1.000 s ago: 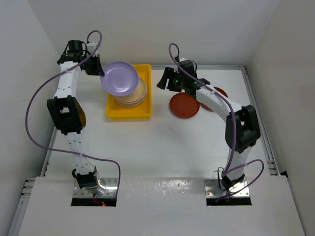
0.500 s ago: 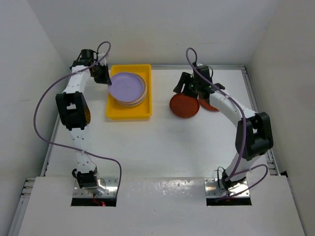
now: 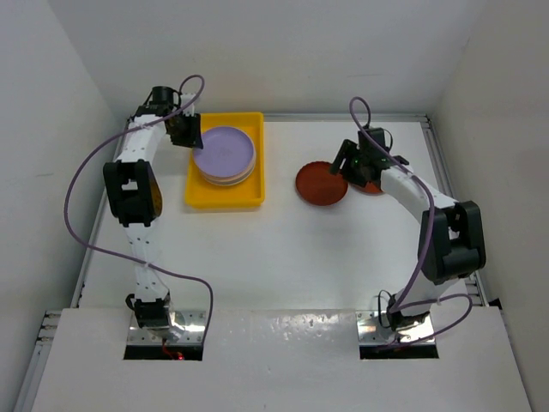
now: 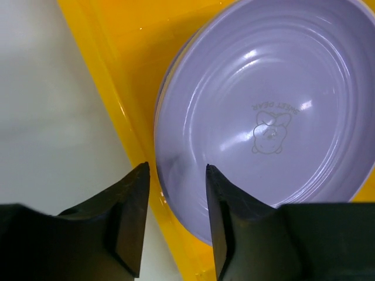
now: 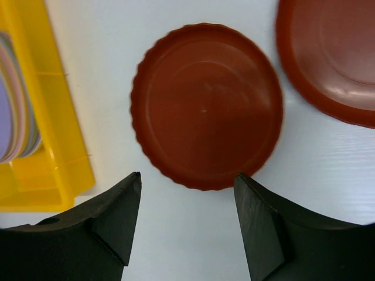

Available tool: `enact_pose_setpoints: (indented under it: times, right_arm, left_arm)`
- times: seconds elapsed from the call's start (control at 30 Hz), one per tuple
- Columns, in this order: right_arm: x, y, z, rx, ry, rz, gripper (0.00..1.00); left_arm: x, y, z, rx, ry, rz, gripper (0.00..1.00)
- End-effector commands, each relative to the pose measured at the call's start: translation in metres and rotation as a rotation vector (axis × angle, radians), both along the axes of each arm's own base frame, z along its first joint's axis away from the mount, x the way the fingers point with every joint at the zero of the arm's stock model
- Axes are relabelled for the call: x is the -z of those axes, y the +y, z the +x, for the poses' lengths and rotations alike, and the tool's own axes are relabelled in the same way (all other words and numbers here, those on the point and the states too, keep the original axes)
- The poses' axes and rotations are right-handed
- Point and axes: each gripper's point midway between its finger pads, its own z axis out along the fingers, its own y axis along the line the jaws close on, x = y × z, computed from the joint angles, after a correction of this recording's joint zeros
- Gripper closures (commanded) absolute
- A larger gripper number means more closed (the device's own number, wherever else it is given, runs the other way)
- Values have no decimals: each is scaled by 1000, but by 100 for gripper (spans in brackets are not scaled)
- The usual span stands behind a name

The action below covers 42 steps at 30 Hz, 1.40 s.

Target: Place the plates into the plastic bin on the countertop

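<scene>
Glossy lilac plate now flat atop stack in yellow bin; left claw, right claw apart.

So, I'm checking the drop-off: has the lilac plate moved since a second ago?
Yes. The lilac plate hung tilted over the far left corner of the yellow bin. Now it lies flat on the stack inside the bin, further right and nearer.

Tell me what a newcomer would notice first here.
The bright yellow rectangular plastic bin at the far left of the white countertop stands out, holding a stack of round plates topped by a lilac plastic plate, with the left gripper open over that plate's rim. To its right, two dark red round plastic plates lie on the countertop, the right gripper open above the one closer to the bin.
</scene>
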Motion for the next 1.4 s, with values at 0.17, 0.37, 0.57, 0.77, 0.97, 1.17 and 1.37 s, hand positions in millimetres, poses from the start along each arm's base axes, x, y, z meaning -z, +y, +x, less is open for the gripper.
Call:
enact_pose_setpoints:
  times: [0.17, 0.37, 0.57, 0.77, 0.97, 1.17, 1.37]
  right_arm:
    - [36, -31, -14, 111, 96, -31, 45]
    - [76, -39, -4, 151, 214, -52, 48]
    - [102, -39, 6, 200, 259, -44, 54]
    - [101, -37, 2, 164, 225, -103, 100]
    - [15, -20, 43, 133, -29, -158, 100]
    - [-82, 43, 98, 46, -291, -66, 100]
    - [-76, 154, 134, -134, -266, -2, 100]
  left_arm:
    - [-14, -15, 2, 34, -47, 46, 54]
    - [-60, -7, 10, 22, -153, 93, 51]
    - [-101, -7, -2, 26, -226, 102, 47]
    - [-111, -13, -16, 86, -240, 66, 40]
    - [-114, -5, -20, 63, -242, 81, 40]
    - [-101, 19, -18, -11, -202, 78, 40]
    - [-88, 44, -23, -67, -167, 81, 40]
